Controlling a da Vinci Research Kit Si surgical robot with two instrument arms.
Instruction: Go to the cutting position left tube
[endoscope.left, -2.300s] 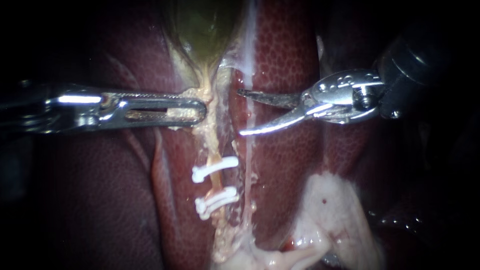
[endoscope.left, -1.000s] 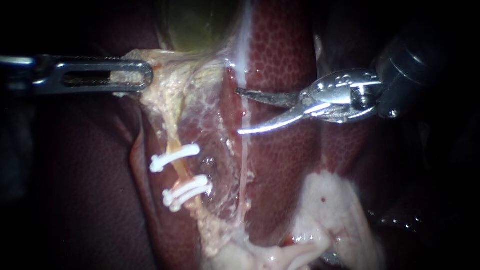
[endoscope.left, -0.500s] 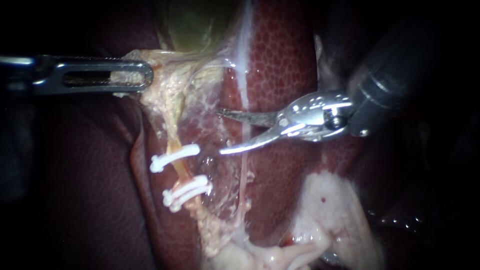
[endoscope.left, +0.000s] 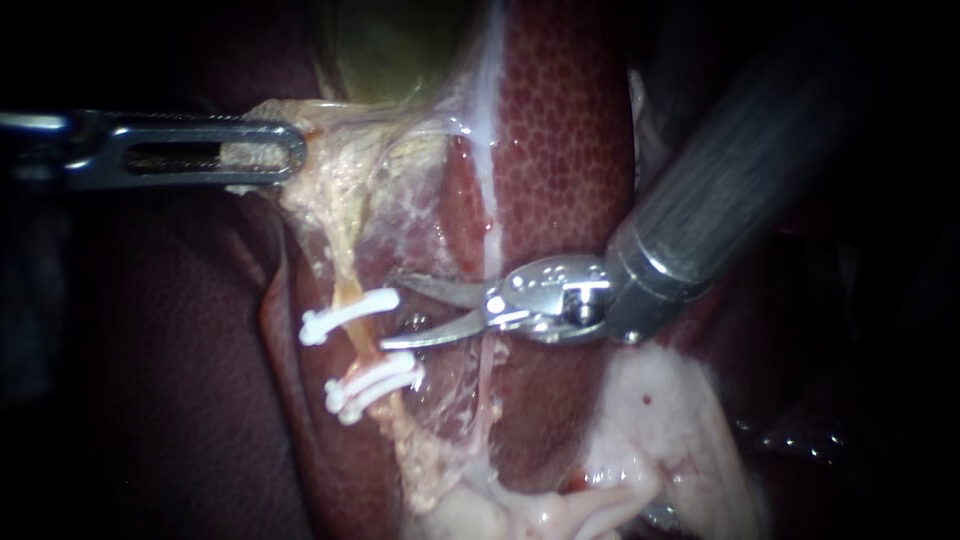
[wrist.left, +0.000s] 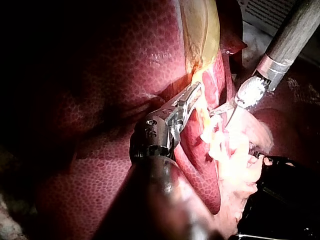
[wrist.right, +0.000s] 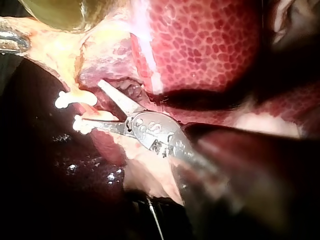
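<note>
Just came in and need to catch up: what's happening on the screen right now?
The left instrument grips pale tissue below the gallbladder, holding it out sideways. The right instrument, blades open, is beside the clipped tube, level with the gap between the upper clip and the lower clips. Its blades are not yet around the tube.

Left instrument (wrist.left: 193, 94) on tissue (wrist.left: 204, 118) beside gallbladder (wrist.left: 201, 27)

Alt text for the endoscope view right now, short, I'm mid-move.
The right instrument's tool is open, its tips just short of the clipped tube, level with the gap between the white clips. The left instrument's tool grips pale tissue below the gallbladder.
</note>
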